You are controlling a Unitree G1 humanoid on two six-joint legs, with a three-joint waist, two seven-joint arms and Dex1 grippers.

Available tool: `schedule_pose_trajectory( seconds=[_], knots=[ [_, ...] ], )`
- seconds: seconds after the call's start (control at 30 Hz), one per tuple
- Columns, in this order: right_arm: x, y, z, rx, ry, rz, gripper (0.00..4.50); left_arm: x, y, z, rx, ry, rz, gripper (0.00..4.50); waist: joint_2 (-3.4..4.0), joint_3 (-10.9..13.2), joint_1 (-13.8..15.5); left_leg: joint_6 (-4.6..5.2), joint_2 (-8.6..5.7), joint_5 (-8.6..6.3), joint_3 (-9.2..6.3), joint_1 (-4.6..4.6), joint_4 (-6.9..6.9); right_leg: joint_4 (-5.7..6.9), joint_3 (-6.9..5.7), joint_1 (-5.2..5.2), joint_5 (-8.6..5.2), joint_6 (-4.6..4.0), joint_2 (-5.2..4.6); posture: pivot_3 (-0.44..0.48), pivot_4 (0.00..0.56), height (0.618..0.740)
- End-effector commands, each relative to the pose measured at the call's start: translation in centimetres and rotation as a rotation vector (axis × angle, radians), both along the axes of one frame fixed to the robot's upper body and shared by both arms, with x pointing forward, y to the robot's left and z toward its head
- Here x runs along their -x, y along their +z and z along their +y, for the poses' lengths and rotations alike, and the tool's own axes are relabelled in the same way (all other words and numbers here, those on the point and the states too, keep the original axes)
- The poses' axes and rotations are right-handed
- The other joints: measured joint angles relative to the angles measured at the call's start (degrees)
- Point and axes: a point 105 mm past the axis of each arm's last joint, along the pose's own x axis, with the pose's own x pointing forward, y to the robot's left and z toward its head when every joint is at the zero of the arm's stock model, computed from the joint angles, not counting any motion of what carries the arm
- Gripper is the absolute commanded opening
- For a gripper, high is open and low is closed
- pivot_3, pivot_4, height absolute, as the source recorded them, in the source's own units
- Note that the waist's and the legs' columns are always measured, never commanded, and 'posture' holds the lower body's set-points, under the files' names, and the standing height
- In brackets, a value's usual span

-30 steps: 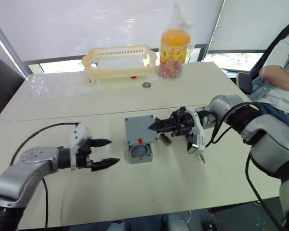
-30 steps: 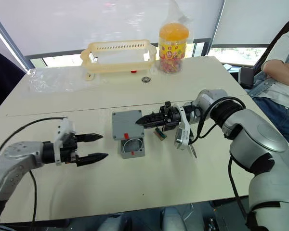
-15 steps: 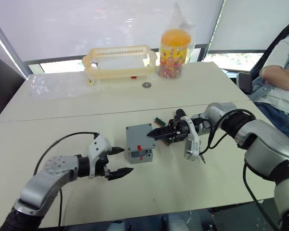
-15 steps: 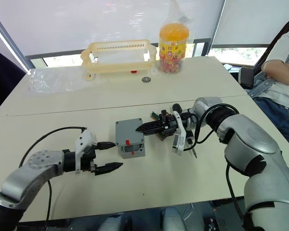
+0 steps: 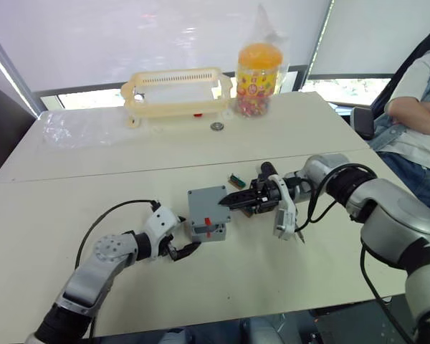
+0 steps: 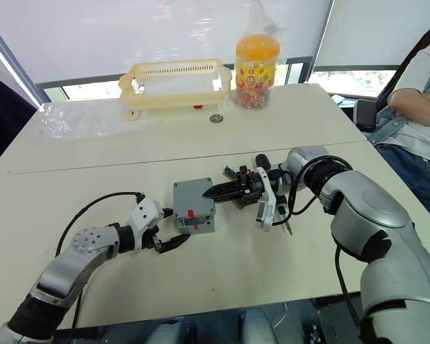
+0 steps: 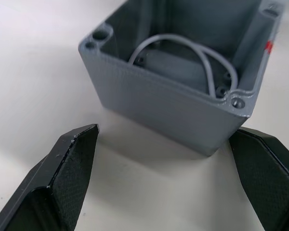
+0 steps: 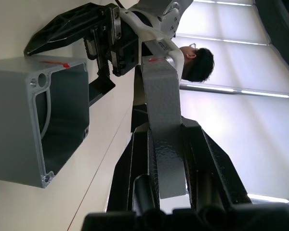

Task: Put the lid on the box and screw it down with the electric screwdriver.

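Grey box (image 5: 207, 215) standing upright mid-table, open mouth facing up, left gripper (image 7: 164, 168) fingers spread wide to straddle it (no contact yet). Right gripper (image 8: 156, 185) clamped on the lid (image 8: 161, 120), poised above the box for fitting.

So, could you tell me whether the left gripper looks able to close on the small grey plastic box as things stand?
Probably yes: the left gripper is open, its fingers flanking the small grey plastic box, with bare table between.
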Motion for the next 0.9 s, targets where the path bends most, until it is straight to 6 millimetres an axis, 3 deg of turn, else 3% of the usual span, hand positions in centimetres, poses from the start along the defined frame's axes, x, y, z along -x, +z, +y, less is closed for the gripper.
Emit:
schedule_pose_trajectory(
  seconds=[0.03, 0.2, 0.3, 0.5, 0.7, 0.9],
  knots=[
    [-0.1, 1.2, 0.7, -0.032, 0.025, -0.027, 0.16, -0.9, 1.1, 0.4, -0.018, 0.023, -0.066, 4.34, 0.0, 0.0, -0.01, 0.0, 0.0, 0.0, 0.0, 0.0, 0.0, 0.0, 0.0, 0.0, 0.0, 0.0, 0.0, 0.0, 0.15, 0.74],
    [-0.4, 0.7, 1.0, -0.017, 0.009, -0.022, 0.16, -0.9, 2.1, 0.6, 0.01, 0.019, -0.09, 4.34, 0.0, 0.0, 0.0, -0.02, 0.0, 0.01, 0.0, 0.0, 0.0, -0.01, 0.0, 0.0, 0.0, 0.0, 0.0, 0.0, 0.15, 0.74],
    [-0.8, 0.6, 1.4, -0.016, -0.022, -0.003, 0.16, 0.3, 2.9, 0.8, 0.046, -0.033, -0.069, 4.34, 0.0, 0.0, -0.13, 0.0, 0.0, 0.0, 0.0, 0.0, 0.0, 0.0, 0.0, 0.0, 0.0, 0.0, 0.0, 0.0, 0.15, 0.74],
    [-1.4, 0.0, 1.9, -0.013, -0.115, 0.094, 0.16, 1.6, 4.7, 3.8, 0.062, -0.016, -0.028, 4.34, 0.01, 0.0, -0.81, 0.04, 0.04, -0.02, -0.01, 0.0, -0.01, 0.0, 0.0, -0.01, 0.0, 0.0, 0.02, 0.0, 0.15, 0.74],
    [-1.2, -0.9, 1.9, 0.011, -0.131, 0.133, 0.16, 0.9, 5.9, 6.8, 0.041, 0.055, -0.035, 4.34, 0.01, 0.0, -1.16, 0.09, 0.03, -0.05, -0.03, 0.0, 0.0, 0.0, -0.02, 0.0, 0.0, 0.0, 0.03, 0.0, 0.15, 0.74],
    [-1.3, -2.2, 1.7, 0.05, -0.167, 0.166, 0.16, 0.4, 5.8, 7.1, 0.038, 0.073, -0.051, 4.34, 0.01, 0.0, -1.34, 0.06, 0.03, -0.03, -0.03, 0.01, -0.01, 0.0, -0.02, 0.0, 0.0, 0.0, 0.03, 0.0, 0.15, 0.74]
  ],
)
